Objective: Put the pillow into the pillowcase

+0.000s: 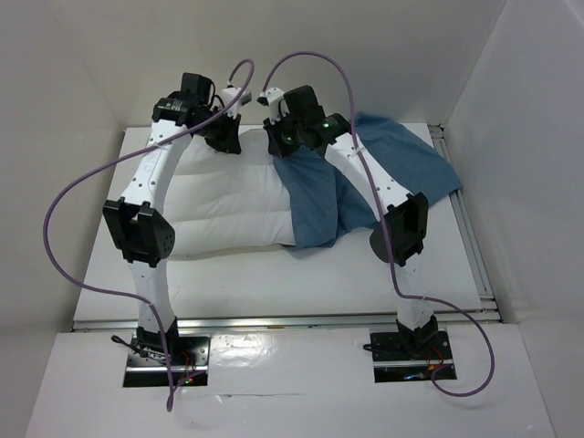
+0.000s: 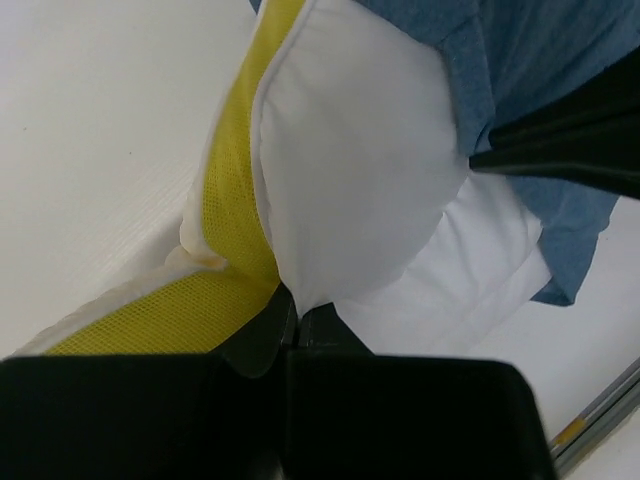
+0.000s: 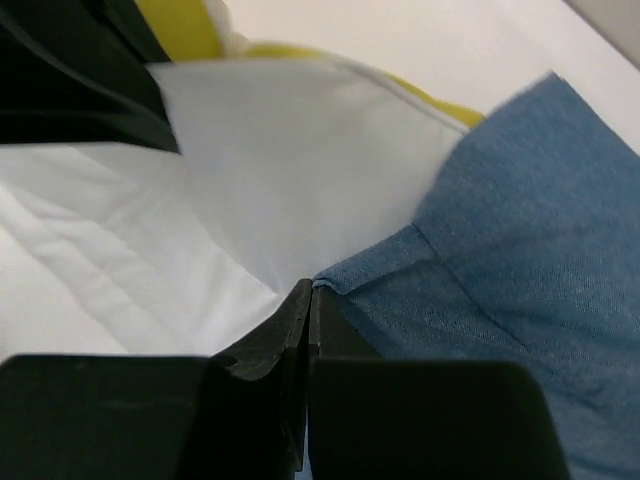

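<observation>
The white pillow (image 1: 228,205) lies across the middle of the table, its right end inside the dusty-blue pillowcase (image 1: 401,164). My left gripper (image 1: 224,137) is at the pillow's far edge. In the left wrist view it (image 2: 293,300) is shut on a pinch of the pillow's white cloth (image 2: 350,160) beside the yellow strip (image 2: 235,200). My right gripper (image 1: 278,137) is just to its right. In the right wrist view it (image 3: 310,290) is shut on the hem of the pillowcase (image 3: 520,230), next to the pillow (image 3: 290,170).
The table (image 1: 319,283) has white walls on the left, back and right. A metal rail (image 1: 474,246) runs along its right edge. Purple cables (image 1: 64,210) loop over both arms. The pillowcase's loose end spreads toward the back right corner.
</observation>
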You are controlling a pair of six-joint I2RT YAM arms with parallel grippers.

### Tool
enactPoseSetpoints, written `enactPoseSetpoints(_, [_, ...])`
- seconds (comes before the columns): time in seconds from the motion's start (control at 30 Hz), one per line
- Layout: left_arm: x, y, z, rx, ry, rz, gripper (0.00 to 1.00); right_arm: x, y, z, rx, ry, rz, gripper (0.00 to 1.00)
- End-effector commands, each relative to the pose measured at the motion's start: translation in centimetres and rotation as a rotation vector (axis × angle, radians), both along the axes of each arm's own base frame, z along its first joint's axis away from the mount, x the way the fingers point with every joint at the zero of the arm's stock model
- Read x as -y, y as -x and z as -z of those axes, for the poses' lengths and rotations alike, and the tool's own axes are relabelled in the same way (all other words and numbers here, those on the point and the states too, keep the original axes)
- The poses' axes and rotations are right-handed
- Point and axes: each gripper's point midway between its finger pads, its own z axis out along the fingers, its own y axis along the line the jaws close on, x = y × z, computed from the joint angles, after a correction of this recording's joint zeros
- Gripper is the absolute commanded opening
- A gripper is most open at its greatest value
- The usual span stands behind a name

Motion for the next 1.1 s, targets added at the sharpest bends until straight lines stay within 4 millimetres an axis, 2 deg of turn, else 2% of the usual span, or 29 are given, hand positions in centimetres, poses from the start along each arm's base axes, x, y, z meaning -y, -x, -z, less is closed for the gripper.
enactPoseSetpoints(0.0, [5.0,1.0,-8.1,0.187,0.179,0.061,0.00,-5.1,4.5,-7.2,0.029,-0.205,-0.184,0.00])
enactPoseSetpoints(0.1, [6.0,1.4,-9.0,0.203,0.198,0.061,0.00,-6.4,6.4,-10.8,0.062,-0.306,-0.275,0.00])
enactPoseSetpoints(0.13, [6.0,1.5,-9.6,0.213,0.210,0.054,0.00,-7.0,7.1,-11.0,0.065,-0.315,-0.296,0.00])
enactPoseSetpoints(0.17, [6.0,1.6,-10.4,0.231,0.221,0.051,0.00,-7.2,7.5,-12.2,0.100,-0.330,-0.300,0.01])
enactPoseSetpoints(0.23, [5.8,1.8,-10.5,0.243,0.218,0.044,0.00,-6.8,7.2,-11.5,0.107,-0.312,-0.278,0.03])
enactPoseSetpoints(0.27, [6.0,2.2,-10.6,0.245,0.213,0.045,0.00,-6.2,6.7,-11.9,0.142,-0.296,-0.242,0.08])
enactPoseSetpoints(0.3, [5.8,2.4,-11.5,0.284,0.210,0.046,0.00,-5.9,6.5,-11.5,0.150,-0.278,-0.225,0.08])
enactPoseSetpoints(0.33, [5.6,2.6,-10.8,0.267,0.199,0.037,0.00,-5.5,6.3,-10.5,0.141,-0.252,-0.209,0.08])
enactPoseSetpoints(0.37, [5.3,2.9,-11.5,0.298,0.194,0.035,0.00,-4.1,4.8,-10.7,0.167,-0.239,-0.144,0.09])
enactPoseSetpoints(0.4, [5.2,2.9,-10.8,0.281,0.190,0.034,0.00,-3.3,4.0,-10.3,0.170,-0.221,-0.105,0.13])
enactPoseSetpoints(0.47, [4.8,3.5,-11.2,0.311,0.181,0.032,0.00,-1.5,2.4,-10.0,0.190,-0.194,-0.024,0.27])
enactPoseSetpoints(0.5, [5.2,4.0,-11.4,0.327,0.177,0.051,0.00,0.6,0.9,-10.6,0.219,-0.186,0.069,0.34])
enactPoseSetpoints(0.53, [4.8,4.1,-11.3,0.335,0.161,0.042,0.00,1.9,0.3,-11.3,0.242,-0.186,0.109,0.47])
enactPoseSetpoints(0.57, [4.9,4.5,-11.7,0.361,0.155,0.048,0.00,2.9,-0.3,-11.0,0.239,-0.183,0.148,0.48])
enactPoseSetpoints(0.6, [5.2,5.0,-11.6,0.365,0.150,0.063,0.00,3.7,-0.9,-11.7,0.258,-0.203,0.180,0.49])
enactPoseSetpoints(0.63, [5.0,4.9,-11.8,0.378,0.144,0.051,0.00,5.6,-1.7,-13.0,0.288,-0.216,0.234,0.53])
enactPoseSetpoints(0.7, [5.0,5.2,-11.3,0.385,0.122,0.068,0.00,7.0,-2.6,-13.3,0.306,-0.227,0.275,0.57])
enactPoseSetpoints(0.73, [5.5,5.7,-11.8,0.403,0.129,0.080,0.00,7.8,-3.0,-14.1,0.334,-0.239,0.298,0.57])
enactPoseSetpoints(0.8, [5.4,5.9,-11.3,0.425,0.094,0.087,0.00,8.0,-3.2,-14.3,0.346,-0.241,0.311,0.58])
enactPoseSetpoints(0.83, [6.2,6.5,-12.0,0.458,0.095,0.109,0.00,8.3,-3.7,-14.4,0.350,-0.241,0.320,0.59])
enactPoseSetpoints(0.87, [6.4,6.6,-11.1,0.445,0.078,0.118,0.00,8.5,-3.8,-14.9,0.361,-0.243,0.333,0.59])
enactPoseSetpoints(0.9, [6.1,6.7,-11.5,0.472,0.067,0.116,0.00,8.4,-4.1,-14.2,0.352,-0.236,0.333,0.59])
enactPoseSetpoints(0.93, [6.6,6.9,-11.5,0.473,0.065,0.123,0.00,8.4,-4.1,-14.8,0.361,-0.243,0.333,0.59])
enactPoseSetpoints(0.97, [7.0,7.4,-11.9,0.490,0.062,0.144,0.00,7.9,-4.6,-13.5,0.339,-0.233,0.322,0.59])
enactPoseSetpoints(1.03, [7.3,7.5,-11.9,0.498,0.051,0.151,0.00,7.5,-4.9,-14.0,0.355,-0.240,0.307,0.60])
enactPoseSetpoints(1.07, [7.3,7.5,-11.9,0.498,0.051,0.151,0.00,7.2,-5.1,-13.2,0.335,-0.232,0.294,0.61])
